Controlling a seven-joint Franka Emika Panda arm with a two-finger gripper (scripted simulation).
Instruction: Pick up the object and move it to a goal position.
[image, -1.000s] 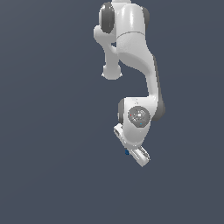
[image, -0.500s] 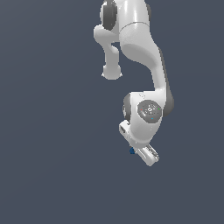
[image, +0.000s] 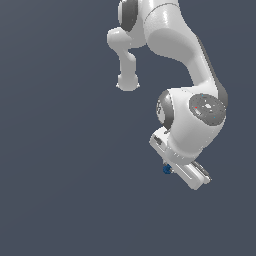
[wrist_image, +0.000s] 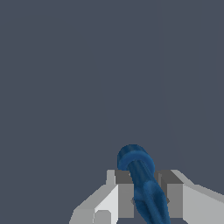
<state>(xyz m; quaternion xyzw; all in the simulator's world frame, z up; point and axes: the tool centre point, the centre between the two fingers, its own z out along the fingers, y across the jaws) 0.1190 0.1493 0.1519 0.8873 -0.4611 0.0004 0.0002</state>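
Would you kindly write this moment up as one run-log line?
phase: carry | gripper: shut on blue object | object: clamped between both fingers, one end protruding | surroundings: plain grey, no goal marker visible

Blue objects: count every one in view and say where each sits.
1. The blue object sits clamped between the pincer fingers; the exterior view shows only a speck of it. None other visible.

Flat, even simulator light, moderate brightness; uniform slate-grey backdrop in both views with no cast shadows on it. White glossy robot arm (image: 175, 40) is lit from above, upper surfaces bright, undersides shading to soft grey; no hard glare, only mild sheen on the rounded joints. Edges look slightly soft and pixelated. In the wrist view the dark-blue rounded elongated object (wrist_image: 142, 183) shows blotchy, smeared shading; grey finger pads (wrist_image: 126, 199) render coarse. No edge distortion.
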